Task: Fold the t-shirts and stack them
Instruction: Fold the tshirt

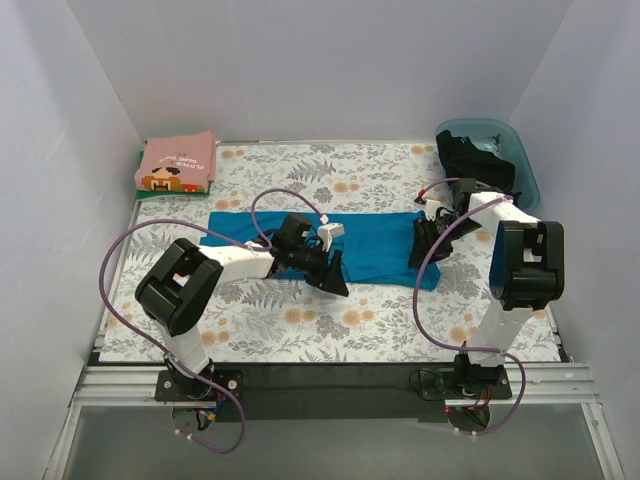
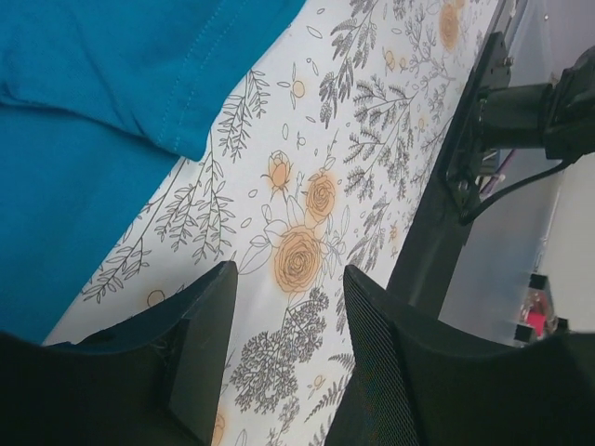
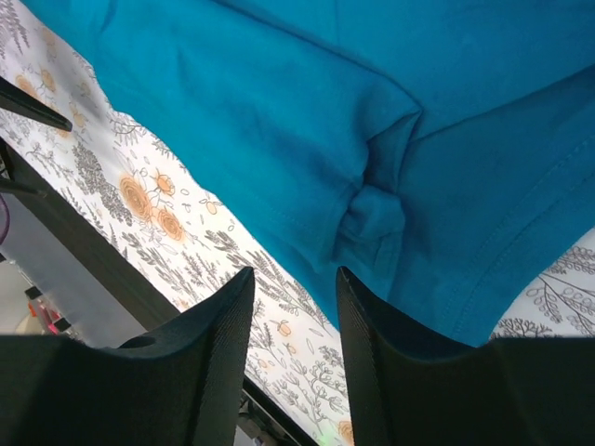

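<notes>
A teal-blue t-shirt (image 1: 375,250) lies as a long strip across the middle of the floral table cover (image 1: 300,320). My left gripper (image 1: 332,277) sits at its near edge, left of centre. In the left wrist view the left gripper (image 2: 290,279) is open over bare floral cover, with the teal shirt (image 2: 84,139) just beyond its fingers. My right gripper (image 1: 424,245) is at the shirt's right end. It is open (image 3: 296,279) above the shirt's hem, where a small bunched fold (image 3: 372,223) shows. A folded pink t-shirt (image 1: 178,162) rests on a green one (image 1: 142,187) at the back left.
A translucent blue tub (image 1: 520,165) at the back right holds a black t-shirt (image 1: 472,158). White walls enclose the table on three sides. The black rail (image 1: 320,385) with both arm bases runs along the near edge.
</notes>
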Controlling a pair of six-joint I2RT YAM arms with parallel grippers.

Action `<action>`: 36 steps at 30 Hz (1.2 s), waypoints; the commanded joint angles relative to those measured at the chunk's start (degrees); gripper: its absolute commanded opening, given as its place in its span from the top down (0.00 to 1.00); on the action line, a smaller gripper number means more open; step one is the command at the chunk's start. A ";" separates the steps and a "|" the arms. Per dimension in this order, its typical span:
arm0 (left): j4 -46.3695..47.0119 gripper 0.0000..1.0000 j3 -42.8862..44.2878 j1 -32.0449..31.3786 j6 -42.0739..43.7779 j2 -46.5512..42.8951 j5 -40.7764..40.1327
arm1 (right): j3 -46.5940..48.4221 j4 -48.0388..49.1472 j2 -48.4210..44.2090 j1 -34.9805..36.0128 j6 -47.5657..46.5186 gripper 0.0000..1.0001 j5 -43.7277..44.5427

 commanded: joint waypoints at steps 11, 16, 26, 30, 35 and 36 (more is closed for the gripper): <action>6.11 0.48 4.61 0.03 -11.68 8.16 2.50 | -2.24 2.71 3.74 0.08 1.82 0.61 -2.21; 8.14 0.48 5.84 0.02 -14.23 10.36 2.33 | -2.33 2.71 3.39 -0.01 1.74 0.66 -2.74; 8.75 0.51 9.01 0.03 -17.13 13.70 1.98 | -2.50 2.53 3.13 0.08 1.30 0.84 -3.80; 8.67 0.59 8.31 0.03 -17.92 13.61 1.54 | -2.32 2.45 2.95 0.08 1.30 0.93 -4.50; 8.22 0.74 8.83 0.11 -18.45 14.05 1.80 | -2.24 2.45 2.34 -0.01 1.47 0.99 -5.20; 8.22 0.76 8.92 0.11 -18.63 14.05 1.97 | -2.06 2.36 2.16 -0.01 1.47 0.99 -5.38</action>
